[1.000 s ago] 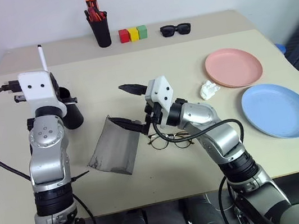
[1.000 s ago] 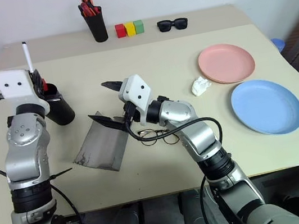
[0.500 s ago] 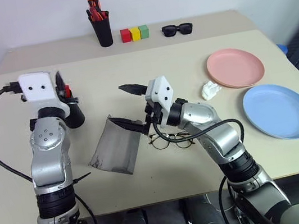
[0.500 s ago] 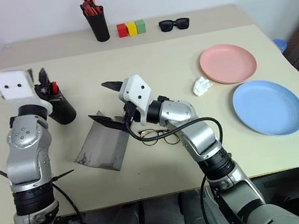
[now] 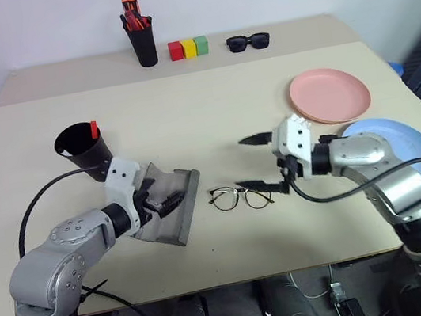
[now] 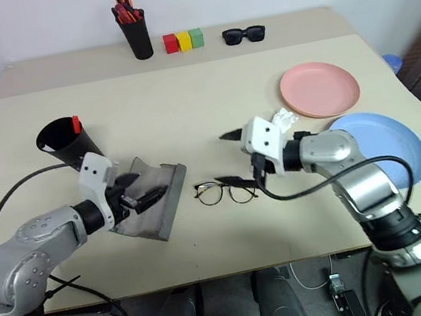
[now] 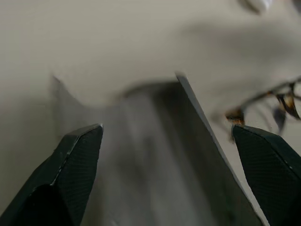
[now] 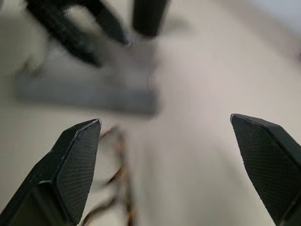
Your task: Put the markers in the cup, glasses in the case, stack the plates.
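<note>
Red-capped marker [image 5: 94, 129] sits in the cup [image 5: 85, 150]; glasses [image 5: 240, 196] lie between both spread-fingered, empty hands, case [image 5: 166, 207] unfilled, plates unstacked.

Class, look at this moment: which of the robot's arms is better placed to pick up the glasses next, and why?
The right. Its open right gripper hangs just beside the glasses, fingers pointing toward them. The open left gripper sits over the grey case, on the far side from the glasses.
</note>
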You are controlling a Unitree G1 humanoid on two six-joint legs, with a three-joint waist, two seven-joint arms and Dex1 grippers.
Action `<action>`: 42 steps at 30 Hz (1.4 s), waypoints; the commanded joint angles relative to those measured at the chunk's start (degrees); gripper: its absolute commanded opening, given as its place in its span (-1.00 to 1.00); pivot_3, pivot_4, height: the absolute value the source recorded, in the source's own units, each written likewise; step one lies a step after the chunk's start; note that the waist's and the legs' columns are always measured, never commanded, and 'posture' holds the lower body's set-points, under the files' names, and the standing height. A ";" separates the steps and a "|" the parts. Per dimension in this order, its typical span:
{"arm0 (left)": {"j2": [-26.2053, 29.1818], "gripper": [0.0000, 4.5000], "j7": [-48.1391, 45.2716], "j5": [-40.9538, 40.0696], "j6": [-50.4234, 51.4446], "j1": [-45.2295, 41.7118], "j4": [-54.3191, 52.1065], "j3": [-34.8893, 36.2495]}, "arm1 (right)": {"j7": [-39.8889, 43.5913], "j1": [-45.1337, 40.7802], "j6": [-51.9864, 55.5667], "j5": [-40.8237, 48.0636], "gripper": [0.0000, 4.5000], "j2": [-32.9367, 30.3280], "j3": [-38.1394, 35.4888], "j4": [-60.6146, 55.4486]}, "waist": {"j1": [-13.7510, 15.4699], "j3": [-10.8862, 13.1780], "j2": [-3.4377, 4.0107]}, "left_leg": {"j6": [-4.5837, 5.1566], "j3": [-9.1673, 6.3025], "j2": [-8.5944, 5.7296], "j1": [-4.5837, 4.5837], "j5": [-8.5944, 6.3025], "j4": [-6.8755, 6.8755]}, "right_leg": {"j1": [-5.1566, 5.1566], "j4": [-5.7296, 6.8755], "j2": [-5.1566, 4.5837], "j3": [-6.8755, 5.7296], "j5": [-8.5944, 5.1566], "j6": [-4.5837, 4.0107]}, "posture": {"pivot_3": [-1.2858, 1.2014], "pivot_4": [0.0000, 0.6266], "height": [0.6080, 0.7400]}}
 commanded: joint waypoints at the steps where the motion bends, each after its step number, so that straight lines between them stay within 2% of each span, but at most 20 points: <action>1: 1.39 0.99 -0.37 -1.76 2.91 -0.47 -2.82 -2.27 | 1.83 0.85 1.09 2.35 1.00 -1.50 -1.24 -4.37 | -0.13 0.00 0.00 | 0.00 0.00 0.00 0.00 0.00 0.00 | -0.01 0.00 0.00 0.00 0.00 0.00 | 0.03 -0.52 1.00; 3: 2.05 0.99 -0.72 -1.46 3.17 -0.24 -2.86 -4.12 | 1.38 1.21 1.57 2.39 1.00 -1.38 -0.99 -5.24 | -0.11 0.00 0.00 | 0.00 0.00 0.00 0.03 0.00 -0.01 | -0.01 0.01 0.01 0.02 0.00 -0.01 | 0.03 -0.52 1.00; 6: 1.80 0.64 -0.05 -0.53 2.84 -0.22 -2.11 -5.63 | 0.32 0.93 2.02 1.98 1.00 -0.48 -0.31 -5.84 | 0.07 0.00 -0.01 | 0.00 0.00 0.00 0.02 0.00 0.01 | 0.00 -0.01 0.01 0.02 0.00 -0.03 | 0.03 -0.52 1.00; 13: 2.07 -0.95 0.29 0.69 1.05 -0.13 -1.61 -6.76 | -0.32 -1.00 3.17 1.79 1.00 0.40 0.59 -5.39 | 0.08 0.00 0.00 | 0.00 0.01 -0.01 0.01 0.00 0.02 | 0.00 -0.03 -0.01 0.02 0.10 -0.23 | 0.03 -0.52 1.00; 17: 6.71 -0.98 -3.10 5.19 -7.27 -0.13 -1.07 -10.29 | -0.21 -1.44 3.36 2.04 1.00 0.56 0.85 -5.31 | 0.04 0.00 -0.01 | 0.00 0.02 -0.01 0.01 0.00 0.01 | -0.02 -0.02 0.00 0.02 0.10 -0.24 | 0.03 -0.52 1.00; 20: 14.32 -0.98 -10.87 13.60 -22.40 -0.38 1.85 -14.97 | -0.57 -1.75 4.26 1.82 1.00 1.07 1.72 -5.27 | 0.11 0.00 -0.01 | 0.00 0.02 0.00 -0.01 0.00 0.00 | -0.02 -0.05 -0.01 0.02 0.10 -0.25 | 0.03 -0.52 1.00; 22: 19.38 -0.98 -16.81 21.29 -37.19 -0.12 5.18 -18.45 | -0.91 -1.73 4.77 1.75 1.00 1.34 1.99 -5.31 | 0.11 0.02 0.01 | -0.01 0.04 0.00 -0.03 0.00 -0.02 | -0.06 -0.07 -0.01 0.03 0.09 -0.29 | 0.03 -0.52 1.00; 24: 21.18 -0.98 -20.52 25.35 -46.11 -1.30 9.97 -20.54 | -1.27 -1.84 5.18 1.61 1.00 1.64 2.31 -5.19 | 0.19 0.03 0.03 | -0.01 0.12 -0.01 -0.03 0.00 -0.06 | -0.08 -0.10 -0.06 0.05 0.08 -0.31 | 0.03 -0.52 1.00; 28: 17.20 -0.98 -26.04 26.32 -51.94 -8.80 20.67 -22.24 | -2.09 -1.51 5.64 0.75 1.00 2.01 3.26 -5.06 | 0.88 0.03 0.02 | 0.00 0.15 -0.02 -0.12 0.00 -0.04 | -0.10 -0.14 -0.09 0.04 0.08 -0.31 | 0.03 -0.52 1.00; 35: 12.35 -0.98 -38.59 32.87 -64.14 -20.41 36.31 -29.71 | -4.44 0.03 10.32 -0.25 1.00 0.41 3.99 -5.76 | 1.50 0.03 0.03 | 0.06 0.15 -0.02 -0.28 -0.03 -0.01 | -0.24 -0.08 -0.04 0.04 0.08 -0.26 | 0.03 -0.52 1.00; 39: 9.76 -0.98 -42.40 34.17 -68.08 -23.47 41.27 -30.42 | -5.00 0.42 12.37 -1.20 1.00 -0.50 4.41 -6.05 | 1.41 0.03 0.03 | 0.06 0.15 -0.02 -0.31 -0.03 0.06 | -0.24 -0.04 -0.02 0.04 0.09 -0.25 | 0.03 -0.52 1.00; 42: 8.05 -0.61 -42.99 35.36 -70.13 -25.13 43.84 -30.07 | -5.70 0.30 12.18 -2.71 1.00 -0.84 4.87 -6.35 | 1.39 0.03 0.03 | 0.08 0.15 -0.01 -0.28 -0.03 0.05 | -0.26 0.00 -0.01 0.05 0.10 -0.23 | 0.03 -0.52 1.00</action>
